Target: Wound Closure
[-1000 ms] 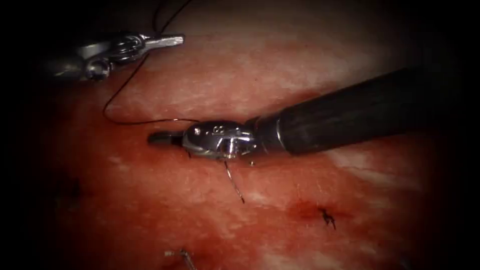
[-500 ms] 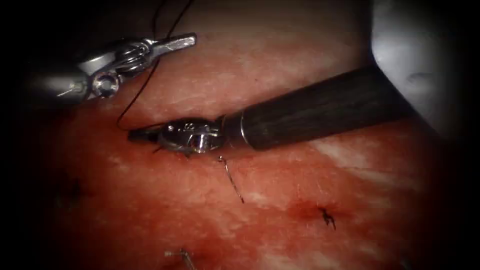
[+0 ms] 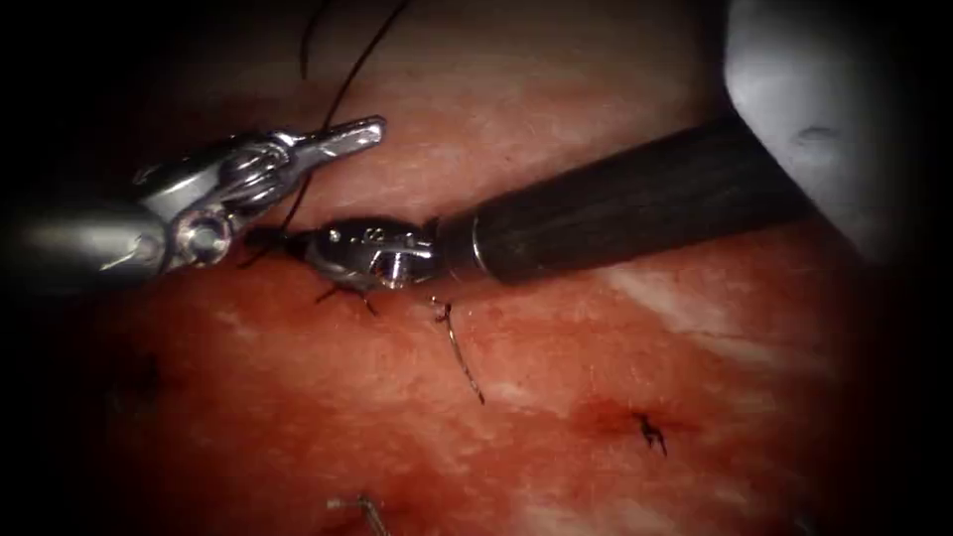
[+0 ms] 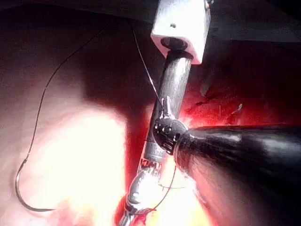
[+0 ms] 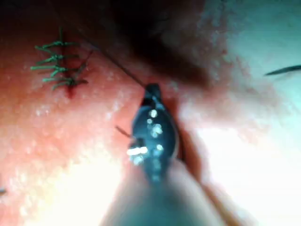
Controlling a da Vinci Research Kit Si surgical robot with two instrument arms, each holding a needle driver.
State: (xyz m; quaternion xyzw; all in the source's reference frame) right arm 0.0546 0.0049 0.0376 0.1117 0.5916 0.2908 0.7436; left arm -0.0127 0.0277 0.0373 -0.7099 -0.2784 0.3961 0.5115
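The needle (image 4: 23,190) lies free on the tissue (image 3: 596,397), thread (image 3: 338,99) trailing. The right tool (image 3: 260,238) has its fingers closed on the thread; the left tool (image 3: 347,134) crosses just above, fingers closed on it too. Knotted stitches (image 3: 650,432) sit nearby.

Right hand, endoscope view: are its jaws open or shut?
Shut. The right hand comes to one narrow dark tip with no gap, and the thread runs down to that tip.

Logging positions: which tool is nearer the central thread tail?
Right. The right tool, holding thread, sits above the tail; the left tool, also holding thread, is further left. Needle lies free on tissue.
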